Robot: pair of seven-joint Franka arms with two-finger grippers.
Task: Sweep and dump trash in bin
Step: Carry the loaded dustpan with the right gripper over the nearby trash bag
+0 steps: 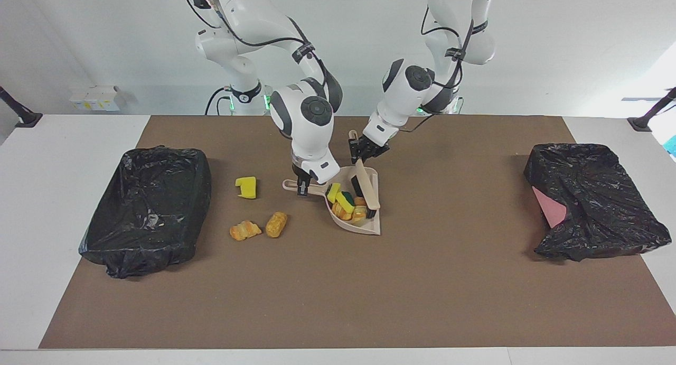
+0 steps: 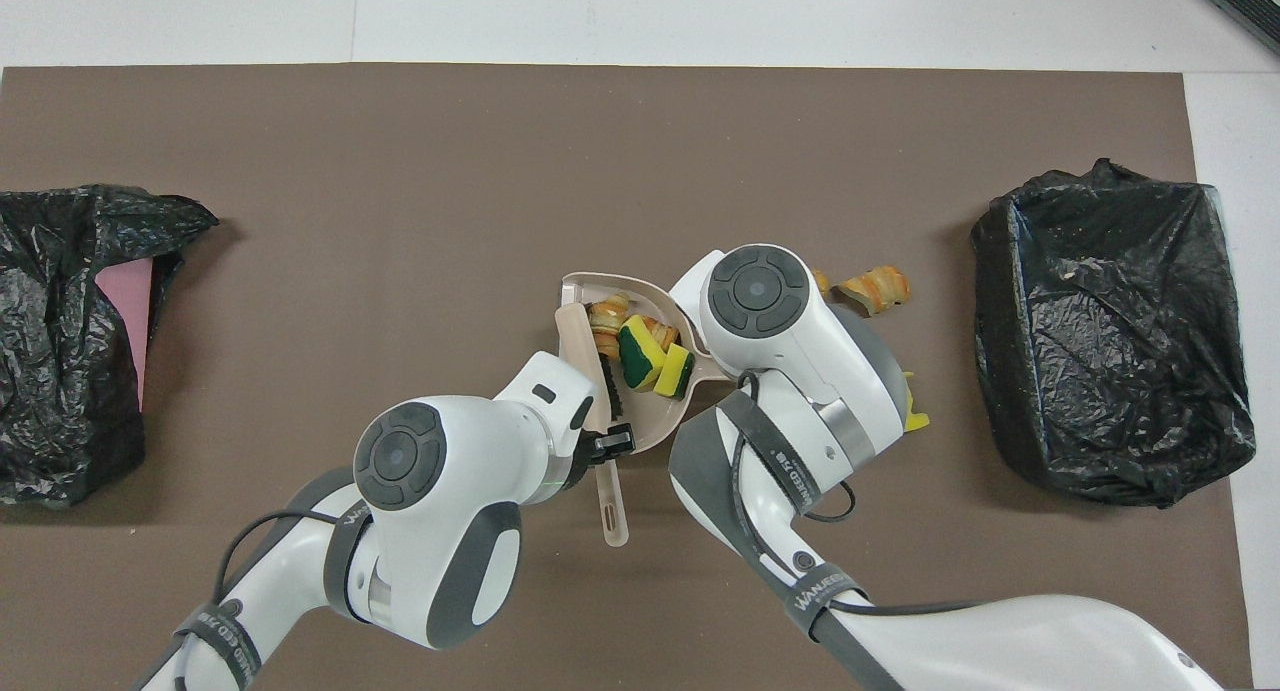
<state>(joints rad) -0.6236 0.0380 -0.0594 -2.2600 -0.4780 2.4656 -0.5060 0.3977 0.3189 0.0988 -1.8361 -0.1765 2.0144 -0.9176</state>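
Observation:
The beige dustpan [image 1: 371,226] lies mid-mat with several trash pieces [image 1: 346,202] in it: yellow-green sponges and pastry bits, also seen from overhead [image 2: 650,356]. My right gripper [image 1: 302,189] is shut on the dustpan's handle [image 1: 289,184]; in the overhead view its wrist hides it. My left gripper [image 1: 364,152] is shut on the handle of a beige brush [image 1: 365,185], whose black bristles rest inside the pan [image 2: 575,293]. On the mat toward the right arm's end lie a yellow sponge [image 1: 246,187] and two pastry pieces [image 1: 245,230] [image 1: 276,224].
A black-bag-lined bin [image 1: 148,209] [image 2: 1110,336] stands at the right arm's end of the brown mat. A second black-bagged bin [image 1: 594,201] [image 2: 60,371], with pink showing, stands at the left arm's end.

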